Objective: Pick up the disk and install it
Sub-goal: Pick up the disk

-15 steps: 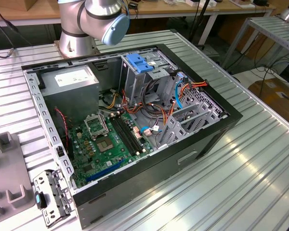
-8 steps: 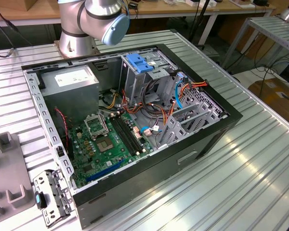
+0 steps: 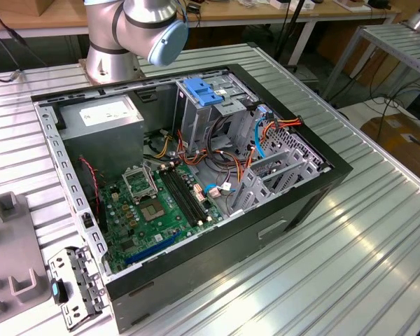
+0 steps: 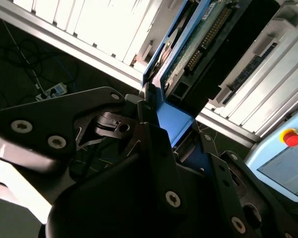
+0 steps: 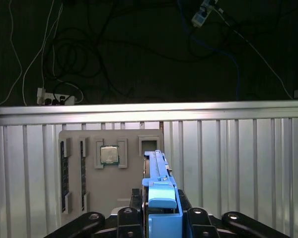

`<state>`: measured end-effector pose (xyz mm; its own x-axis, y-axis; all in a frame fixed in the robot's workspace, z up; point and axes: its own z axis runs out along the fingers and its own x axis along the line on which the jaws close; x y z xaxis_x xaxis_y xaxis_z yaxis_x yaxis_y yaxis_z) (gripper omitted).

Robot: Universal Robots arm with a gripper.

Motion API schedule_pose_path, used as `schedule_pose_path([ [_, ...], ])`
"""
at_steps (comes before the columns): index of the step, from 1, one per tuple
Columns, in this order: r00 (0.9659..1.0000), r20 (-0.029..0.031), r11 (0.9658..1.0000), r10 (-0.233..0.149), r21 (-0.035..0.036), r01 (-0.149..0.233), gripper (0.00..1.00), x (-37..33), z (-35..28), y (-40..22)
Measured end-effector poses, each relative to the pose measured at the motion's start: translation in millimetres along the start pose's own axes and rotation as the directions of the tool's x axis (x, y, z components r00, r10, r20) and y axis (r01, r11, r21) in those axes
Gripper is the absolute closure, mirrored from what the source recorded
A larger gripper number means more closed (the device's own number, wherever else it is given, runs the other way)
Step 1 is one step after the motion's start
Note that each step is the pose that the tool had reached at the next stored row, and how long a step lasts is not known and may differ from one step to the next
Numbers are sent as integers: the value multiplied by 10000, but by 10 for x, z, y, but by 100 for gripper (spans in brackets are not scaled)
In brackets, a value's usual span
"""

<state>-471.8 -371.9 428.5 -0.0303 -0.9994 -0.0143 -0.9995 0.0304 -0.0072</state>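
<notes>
Though seen edge-on in the first wrist view, clearly got the flat dark disk with bright blue plastic carrier rails [image 5: 161,196] pinched in the black metal gripper [image 5: 161,220], with fingers closed narrow on either side of it. Same deal in the second wrist view: blue rail and green circuit-board underside of the disk [image 4: 188,54] poking out past the gripper [image 4: 156,106]. Lined up over the flat grey plastic parts tray [image 5: 109,198] on the ribbed aluminium table [image 5: 238,163]; can't tell if touching the tray. Square silver processor chip [image 5: 109,154] sitting in a tray pocket, dark memory sticks [image 5: 62,163] slotted just beside. Over in the exterior view, open black computer case [image 3: 196,280] mid-table, green motherboard [image 3: 161,210] inside, broad blue latch plate [image 3: 203,91] topping the tall grey cage [image 3: 190,126] at the far side.
</notes>
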Motion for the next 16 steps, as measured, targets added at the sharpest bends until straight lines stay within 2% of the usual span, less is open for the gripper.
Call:
schedule_pose_path([
  [16,10000,0,10000,0,-1,0,63,-1,-102,-1],
])
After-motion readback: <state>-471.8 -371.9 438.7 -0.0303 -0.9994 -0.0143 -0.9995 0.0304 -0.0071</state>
